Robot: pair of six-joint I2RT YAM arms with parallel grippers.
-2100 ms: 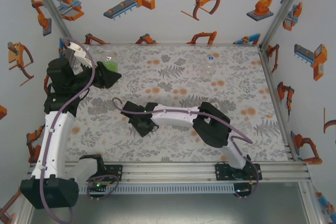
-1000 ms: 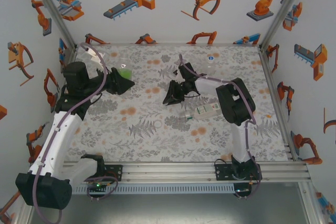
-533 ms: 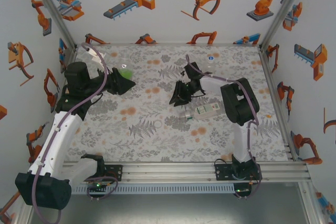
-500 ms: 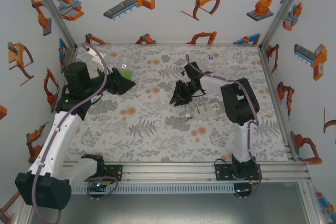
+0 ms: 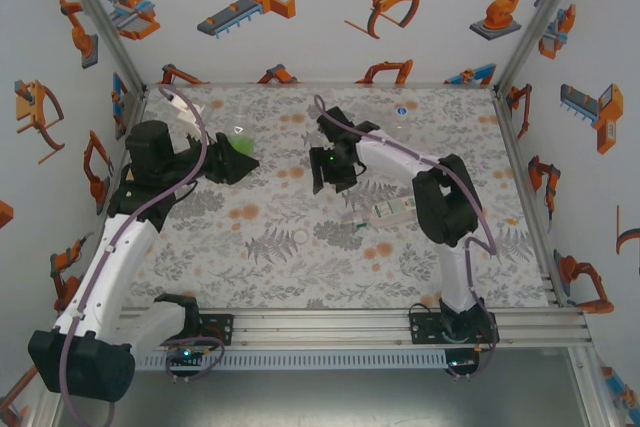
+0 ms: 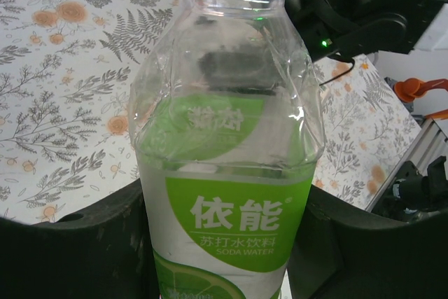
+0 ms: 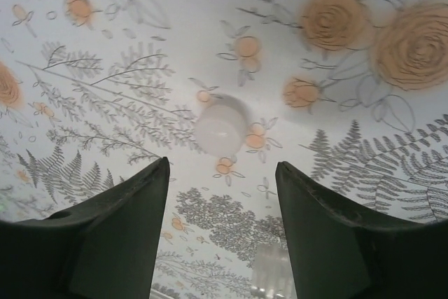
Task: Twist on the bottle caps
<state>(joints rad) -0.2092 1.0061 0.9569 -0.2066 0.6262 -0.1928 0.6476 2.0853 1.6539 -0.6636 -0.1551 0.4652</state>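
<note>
Now that the right fingers (image 7: 119, 236) have swung across the floral tabletop (image 7: 364, 138) and spread apart, they hang over a small round white plastic cap (image 7: 220, 129) lying there, while the left fingers (image 6: 70, 250) stay clamped on the clear green-labelled plastic bottle (image 6: 231, 173), so grabbing the cap looks next.

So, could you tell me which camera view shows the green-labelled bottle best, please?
The left wrist view: it shows the green-labelled bottle close up, label legible, gripped by the left gripper. The top external view gives just a small green speck at that gripper.
</note>
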